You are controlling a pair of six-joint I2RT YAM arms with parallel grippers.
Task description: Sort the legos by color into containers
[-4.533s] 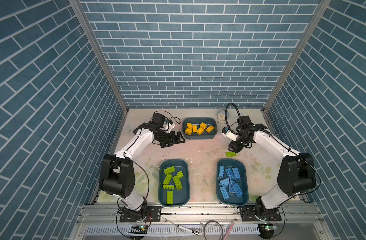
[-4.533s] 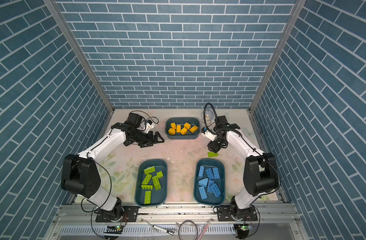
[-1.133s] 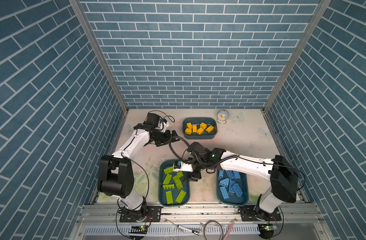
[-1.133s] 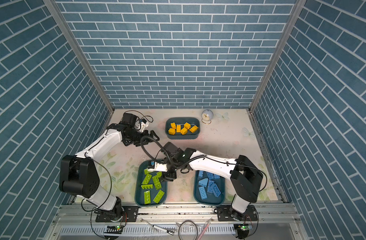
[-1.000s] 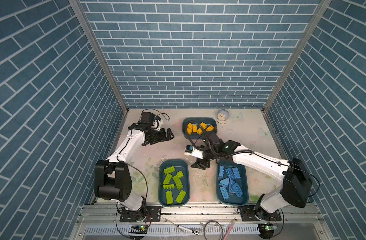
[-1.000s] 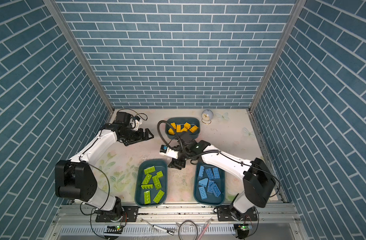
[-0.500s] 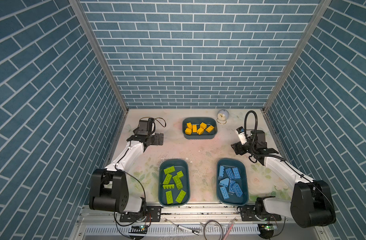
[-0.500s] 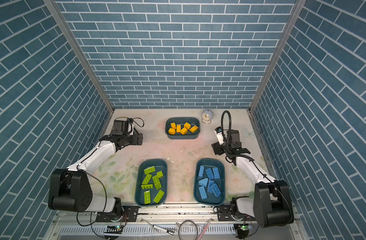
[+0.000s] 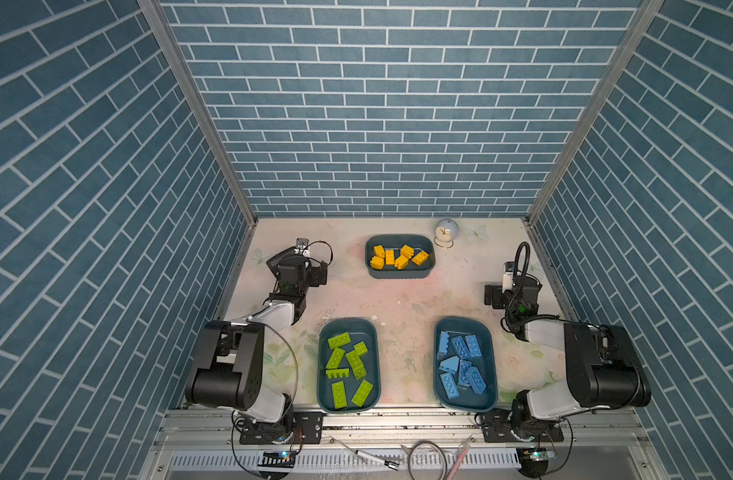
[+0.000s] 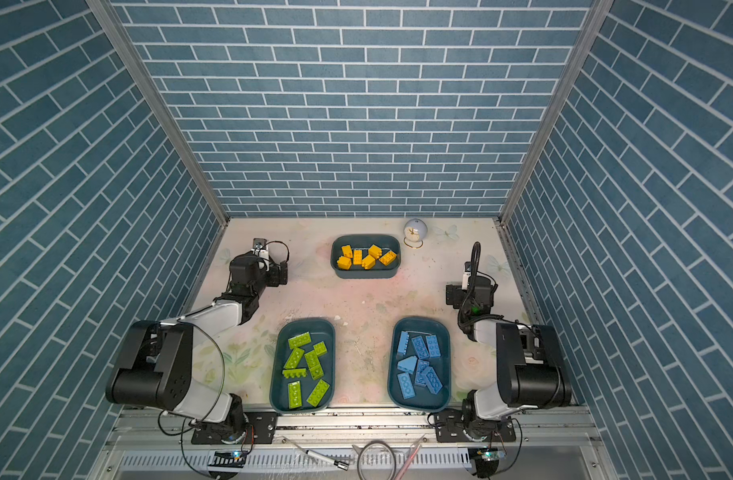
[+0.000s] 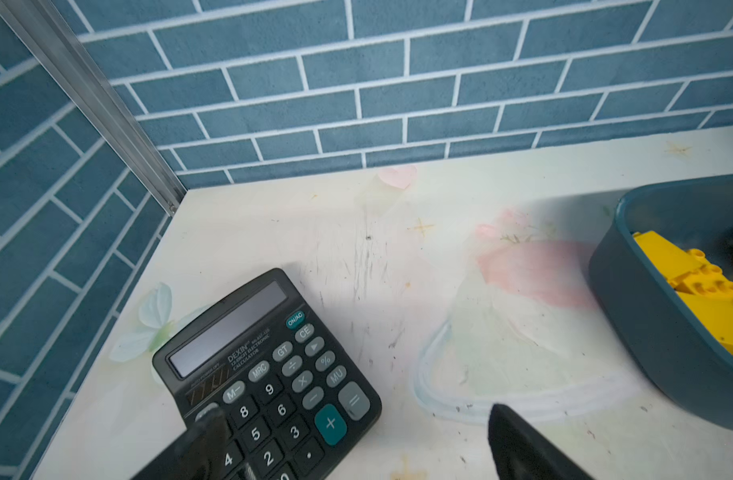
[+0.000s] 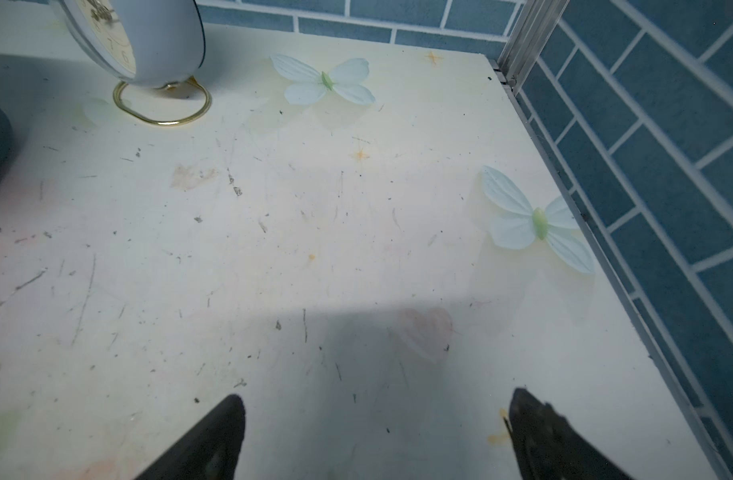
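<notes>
Three dark teal containers hold the legos. Lime green legos (image 9: 339, 340) lie in the near-left container (image 9: 348, 321), light blue legos (image 9: 460, 347) in the near-right container (image 9: 464, 319), and yellow-orange legos (image 9: 389, 257) in the far container (image 9: 399, 272). In both top views no lego lies loose on the table. My left gripper (image 11: 356, 419) is open and empty above a black calculator (image 11: 269, 374), left of the far container (image 11: 647, 332). My right gripper (image 12: 379, 399) is open and empty over bare table at the right side (image 9: 495, 296).
A small white clock (image 9: 447, 230) on a gold stand sits at the back, right of the far container. The brick-patterned walls close in the left, back and right sides. The calculator lies near the back-left corner, hidden under the left arm in both top views.
The right arm carried a green lego into the near-left container, then drew back to the right side with its jaws opening wide. The left arm pulled back toward the left wall.
</notes>
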